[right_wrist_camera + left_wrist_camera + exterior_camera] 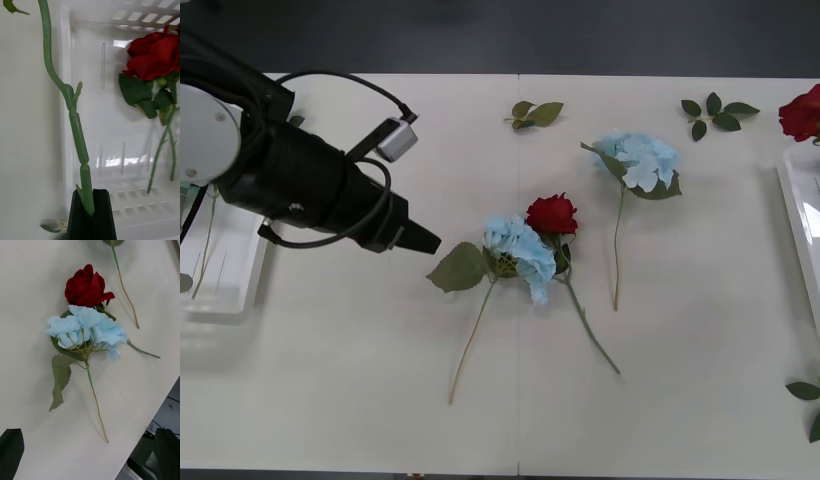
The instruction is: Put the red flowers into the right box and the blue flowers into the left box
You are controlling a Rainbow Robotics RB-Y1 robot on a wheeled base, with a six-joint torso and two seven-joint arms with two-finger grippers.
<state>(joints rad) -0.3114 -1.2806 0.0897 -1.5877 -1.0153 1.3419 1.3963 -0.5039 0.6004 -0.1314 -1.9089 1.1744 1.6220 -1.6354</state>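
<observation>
Right pincer [92, 210] of mine is pinched tight on a green rose stem [77, 135] — the right box [112, 123] sits just past it, two red flowers [153, 54] inside. Left pincer [90, 453] is wide open, holding nothing — a blue flower [88, 330] lies ahead.

You've got a white table [360, 380] running across the whole front view, with a thin seam [519, 400] going down its middle. Up near the far edge lies a small leaf sprig [535, 113], three olive leaves close together. Further right, there's a second sprig [718, 112], darker green, several little leaves fanned out. Down at the right edge, near the front, you can see a couple of loose dark leaves [808, 398], partly cut off. Beyond the table's far edge, it's just dark floor [510, 35].
</observation>
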